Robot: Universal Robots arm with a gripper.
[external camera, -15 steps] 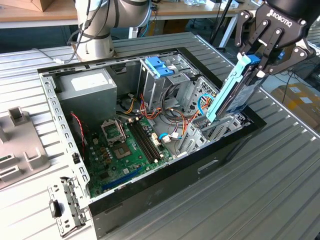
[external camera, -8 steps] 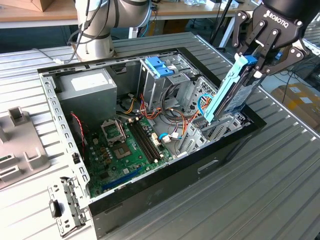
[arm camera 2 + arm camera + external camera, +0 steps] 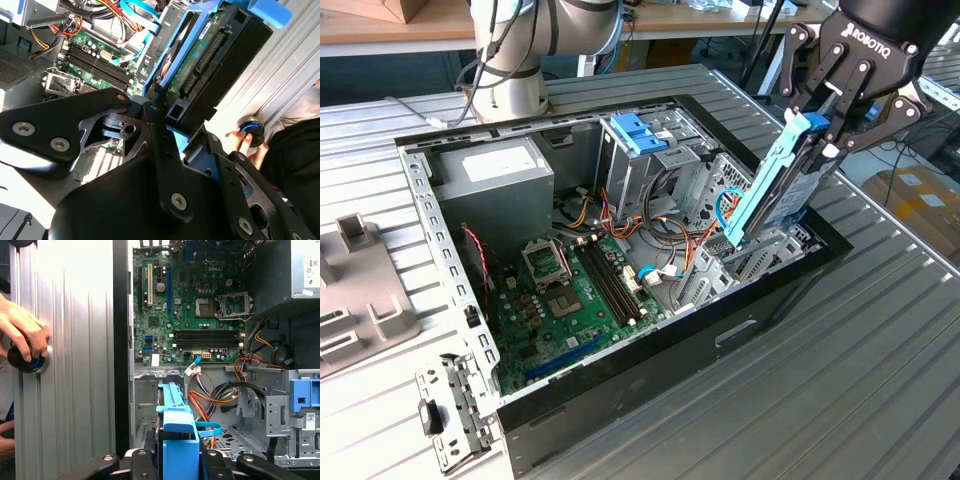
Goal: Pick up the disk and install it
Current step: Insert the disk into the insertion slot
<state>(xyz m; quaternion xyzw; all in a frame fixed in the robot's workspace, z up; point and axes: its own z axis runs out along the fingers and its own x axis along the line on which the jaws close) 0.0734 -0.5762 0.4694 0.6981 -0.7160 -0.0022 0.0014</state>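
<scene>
The disk, a grey drive in light-blue rails, hangs tilted with its lower end just above the metal drive bay, at the corner of the open computer case towards the exterior view's right. My gripper is shut on the disk's upper end. The second wrist view shows the black fingers clamped on the disk, its circuit-board side visible. Seen edge-on in the first wrist view, the disk stands between the fingers, over the bay floor.
Inside the case lie a green motherboard, a grey power supply, a tall cage with a bright-blue bracket and orange and blue cables. A person's hand rests on a black knob on the ribbed table beside the case.
</scene>
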